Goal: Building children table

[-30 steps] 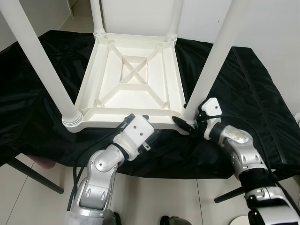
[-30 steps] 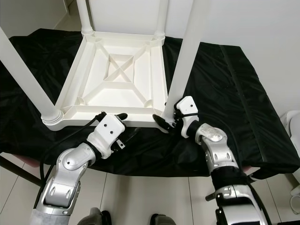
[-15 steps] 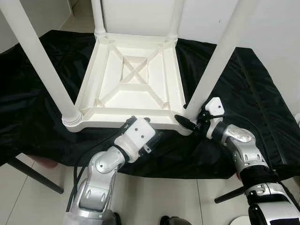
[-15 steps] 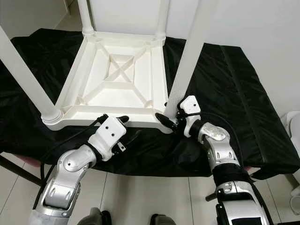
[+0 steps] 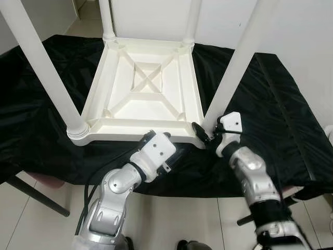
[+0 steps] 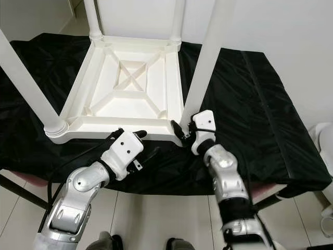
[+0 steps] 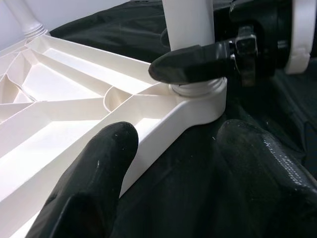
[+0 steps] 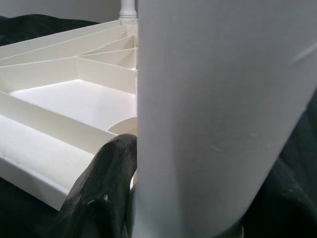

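A white plastic children's table (image 5: pixel 148 99) lies upside down on a black cloth, with its legs pointing up. My right gripper (image 5: pixel 204 134) is at the base of the near right leg (image 5: pixel 237 62), shut on it where it enters the corner socket (image 7: pixel 198 91). One of its fingers (image 8: pixel 99 198) presses against the leg (image 8: pixel 223 99). My left gripper (image 5: pixel 164 141) is at the table's near rim (image 7: pixel 163 124), close to that same corner. It is open, and its fingers (image 7: pixel 94 168) stand on either side of the rim without holding it.
The black cloth (image 5: pixel 276 104) covers a low bench whose front edge is just under my wrists. Dark metal bench legs (image 5: pixel 36 195) slant down to the tiled floor. A white wall stands behind. A white object (image 6: pixel 325 138) sits at the far right.
My right forearm has swung left and closer in, while its gripper stays on the leg base. My left gripper has edged slightly right along the rim.
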Robot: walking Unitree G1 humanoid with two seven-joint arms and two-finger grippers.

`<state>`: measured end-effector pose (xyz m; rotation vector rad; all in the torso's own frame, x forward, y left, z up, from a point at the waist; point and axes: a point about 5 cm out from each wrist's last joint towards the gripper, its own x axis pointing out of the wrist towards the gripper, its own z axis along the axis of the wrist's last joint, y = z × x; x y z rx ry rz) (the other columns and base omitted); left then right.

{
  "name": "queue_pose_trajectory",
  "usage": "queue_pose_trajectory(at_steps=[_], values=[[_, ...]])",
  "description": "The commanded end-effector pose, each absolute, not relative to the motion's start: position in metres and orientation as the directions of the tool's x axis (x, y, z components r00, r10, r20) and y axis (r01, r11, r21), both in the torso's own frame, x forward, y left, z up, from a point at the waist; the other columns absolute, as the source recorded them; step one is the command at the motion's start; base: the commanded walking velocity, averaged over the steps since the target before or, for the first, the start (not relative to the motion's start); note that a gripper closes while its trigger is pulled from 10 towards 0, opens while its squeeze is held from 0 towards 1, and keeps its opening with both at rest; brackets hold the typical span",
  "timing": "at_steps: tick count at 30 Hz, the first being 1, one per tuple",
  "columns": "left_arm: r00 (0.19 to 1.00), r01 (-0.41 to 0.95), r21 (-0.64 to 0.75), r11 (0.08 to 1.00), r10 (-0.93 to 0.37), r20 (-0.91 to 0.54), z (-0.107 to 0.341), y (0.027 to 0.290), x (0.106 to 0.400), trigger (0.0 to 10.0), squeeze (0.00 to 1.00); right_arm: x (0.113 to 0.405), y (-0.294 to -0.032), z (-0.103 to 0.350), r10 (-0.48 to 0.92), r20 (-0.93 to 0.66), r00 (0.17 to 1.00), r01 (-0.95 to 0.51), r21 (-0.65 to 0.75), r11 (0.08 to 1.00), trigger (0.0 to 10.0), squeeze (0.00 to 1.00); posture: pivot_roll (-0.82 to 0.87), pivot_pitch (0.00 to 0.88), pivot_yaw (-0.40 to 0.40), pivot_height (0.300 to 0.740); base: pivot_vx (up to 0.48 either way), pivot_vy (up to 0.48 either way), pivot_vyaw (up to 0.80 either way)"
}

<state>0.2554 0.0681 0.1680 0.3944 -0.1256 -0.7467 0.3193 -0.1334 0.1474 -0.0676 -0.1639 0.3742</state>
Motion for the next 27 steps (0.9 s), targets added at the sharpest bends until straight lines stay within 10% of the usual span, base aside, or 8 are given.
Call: queue_pose_trajectory(at_steps=[1,6,20,21,22,27], values=[[0.756,0.604,0.390,0.695,-0.654,-0.007,0.170,0.068,0.255,10.0,0.00,0.317,-0.132,0.135,0.272,0.101,0.957,-0.273,-0.007,0.962,10.0,0.00,-0.09,0.112,-0.016,0.740,0.000,0.000,0.00],[0.758,0.604,0.386,0.697,-0.653,-0.006,0.169,0.067,0.254,10.0,0.00,0.308,-0.117,0.132,0.020,0.083,0.996,-0.025,0.062,0.998,10.0,0.00,-0.09,0.112,-0.020,0.740,0.000,0.000,0.00],[0.771,0.590,0.383,0.711,-0.637,-0.007,0.170,0.071,0.256,10.0,0.00,0.300,-0.103,0.139,0.056,0.107,0.993,-0.060,0.036,0.998,10.0,0.00,-0.09,0.120,-0.015,0.740,0.000,0.000,0.00],[0.772,0.589,0.383,0.711,-0.636,-0.007,0.170,0.071,0.256,10.0,0.00,0.300,-0.102,0.139,0.050,0.106,0.993,-0.055,0.040,0.998,10.0,0.34,-0.09,0.123,-0.016,0.740,0.000,0.000,0.00],[0.772,0.589,0.383,0.712,-0.635,-0.008,0.170,0.071,0.256,10.0,0.00,0.300,-0.102,0.140,0.047,0.111,0.993,-0.051,0.040,0.998,10.0,1.00,-0.09,0.125,-0.017,0.740,0.000,0.000,0.00],[0.774,0.587,0.384,0.713,-0.633,-0.009,0.169,0.071,0.255,10.0,0.00,0.301,-0.109,0.145,0.048,0.138,0.989,-0.056,0.059,0.997,10.0,1.00,-0.09,0.120,-0.017,0.740,0.000,0.000,0.00]])
